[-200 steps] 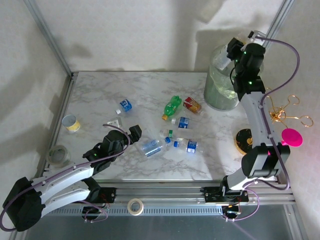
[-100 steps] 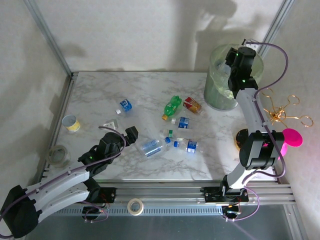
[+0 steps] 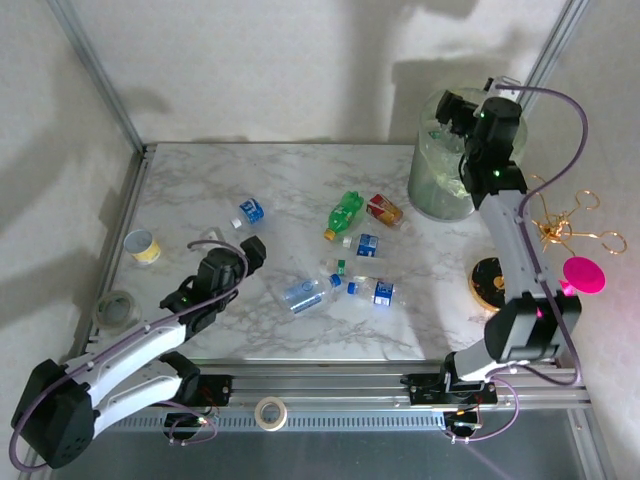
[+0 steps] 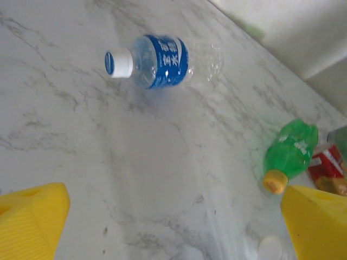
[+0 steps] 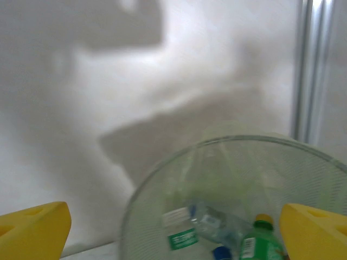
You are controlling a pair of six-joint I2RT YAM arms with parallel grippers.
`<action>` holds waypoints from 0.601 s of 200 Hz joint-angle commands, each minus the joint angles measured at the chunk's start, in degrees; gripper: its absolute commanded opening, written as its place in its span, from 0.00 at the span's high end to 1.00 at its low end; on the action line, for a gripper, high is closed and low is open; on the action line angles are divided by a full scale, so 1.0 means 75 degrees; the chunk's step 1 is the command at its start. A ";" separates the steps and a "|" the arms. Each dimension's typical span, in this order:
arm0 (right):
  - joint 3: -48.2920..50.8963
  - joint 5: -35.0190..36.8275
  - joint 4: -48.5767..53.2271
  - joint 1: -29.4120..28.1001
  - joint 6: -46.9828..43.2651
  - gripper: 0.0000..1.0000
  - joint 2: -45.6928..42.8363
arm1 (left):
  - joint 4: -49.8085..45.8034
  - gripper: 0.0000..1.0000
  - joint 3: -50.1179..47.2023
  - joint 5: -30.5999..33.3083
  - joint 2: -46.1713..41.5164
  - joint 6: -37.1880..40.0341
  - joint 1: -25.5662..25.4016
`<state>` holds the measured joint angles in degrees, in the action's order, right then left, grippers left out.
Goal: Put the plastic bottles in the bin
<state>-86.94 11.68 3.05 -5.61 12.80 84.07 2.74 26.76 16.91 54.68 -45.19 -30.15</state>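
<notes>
Yellow-fingered right gripper has opened above bin.

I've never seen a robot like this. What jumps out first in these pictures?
The scatter of small plastic bottles across the middle of the marble table, a bright green bottle among them. At the far right, the right gripper hangs open over the tall bin, with more bottles inside. The left gripper, open too, hovers near a blue-labelled bottle.

Right gripper over the bin
</notes>
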 commanded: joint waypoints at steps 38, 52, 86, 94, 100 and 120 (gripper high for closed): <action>0.2145 -0.1151 -0.0547 -0.1749 0.0365 0.01 -0.1489 | -0.0311 0.00 0.1432 -0.0684 0.1326 -0.1148 0.1367; 0.2565 -0.1182 -0.0595 -0.2268 0.0465 0.01 -0.1615 | -0.0442 0.00 0.1796 -0.0931 0.1769 -0.1376 0.1657; 0.3788 -0.0822 -0.1115 -0.3362 0.0803 0.01 -0.1901 | -0.1000 0.00 0.2642 -0.1493 0.2896 -0.2468 0.2129; 0.4125 -0.0774 -0.1317 -0.3542 0.0928 0.01 -0.1960 | -0.0990 0.00 0.2819 -0.1701 0.3143 -0.2568 0.2171; 0.4355 -0.0740 -0.1444 -0.3651 0.1029 0.01 -0.1988 | -0.0871 0.00 0.2959 -0.1887 0.3317 -0.2475 0.2203; 0.4923 -0.0678 -0.1668 -0.3862 0.1281 0.01 -0.2017 | -0.0859 0.00 0.3755 -0.2153 0.3916 -0.1352 0.2206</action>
<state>-53.58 4.86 -3.90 -33.17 18.87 71.13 -1.67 48.27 5.32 80.05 -59.42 -13.96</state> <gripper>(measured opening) 0.988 0.995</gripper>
